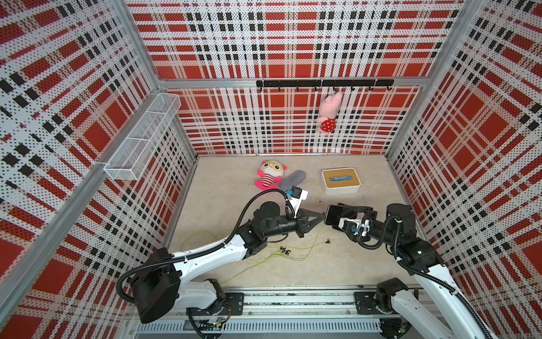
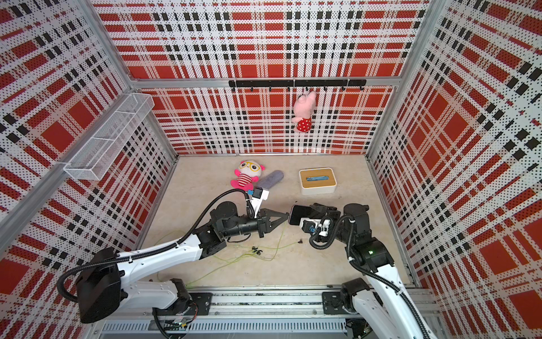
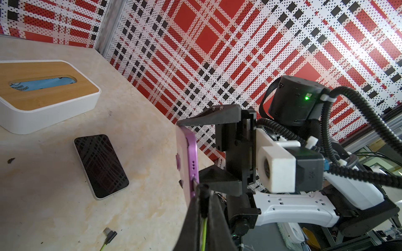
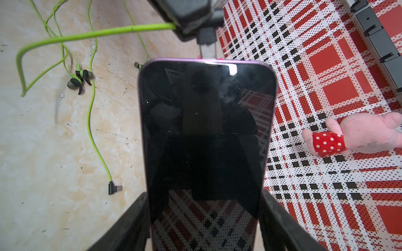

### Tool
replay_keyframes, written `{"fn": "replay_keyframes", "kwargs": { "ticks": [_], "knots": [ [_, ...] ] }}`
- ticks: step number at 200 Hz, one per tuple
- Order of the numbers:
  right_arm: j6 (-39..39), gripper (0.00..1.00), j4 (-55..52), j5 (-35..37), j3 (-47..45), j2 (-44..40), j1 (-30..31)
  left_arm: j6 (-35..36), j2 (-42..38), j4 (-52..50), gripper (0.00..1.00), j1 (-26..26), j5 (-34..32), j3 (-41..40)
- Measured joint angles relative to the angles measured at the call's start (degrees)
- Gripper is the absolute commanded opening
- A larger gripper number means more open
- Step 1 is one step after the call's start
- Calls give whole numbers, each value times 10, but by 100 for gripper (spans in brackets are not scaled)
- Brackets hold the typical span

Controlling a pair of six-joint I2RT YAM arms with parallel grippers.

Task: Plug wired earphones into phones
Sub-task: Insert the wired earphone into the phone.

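While the right gripper (image 4: 204,195) braces the held phone (image 4: 206,130), the left gripper (image 3: 202,193) is at the insertion step for the first plug (image 4: 206,35).

Pinched almost fully together, the left jaws hold the black plug, and its metal tip touches the held phone's port edge; bare metal shows, so I judge it not seated. The right jaws stand wide, clamped across the held phone's long sides. From the plug, the green cable (image 4: 87,35) trails to the table (image 3: 54,206) below the held phone. There the earbuds (image 4: 79,79) and a spare plug (image 4: 114,188) lie near it. The second phone (image 3: 101,166) lies flat beyond its back face. Next comes a straight push along the port, phone held rigid.
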Motion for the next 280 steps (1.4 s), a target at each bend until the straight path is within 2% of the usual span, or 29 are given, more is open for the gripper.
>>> {"fn": "replay_keyframes", "kwargs": {
  "ticks": [146,280],
  "knots": [
    [-58,64,-48,31,38,2,11,-4,1,2,0,0,20,0],
    [-42,64,-46,33,38,-12,13,-23,4,7,0,-3,23,8]
  ]
}}
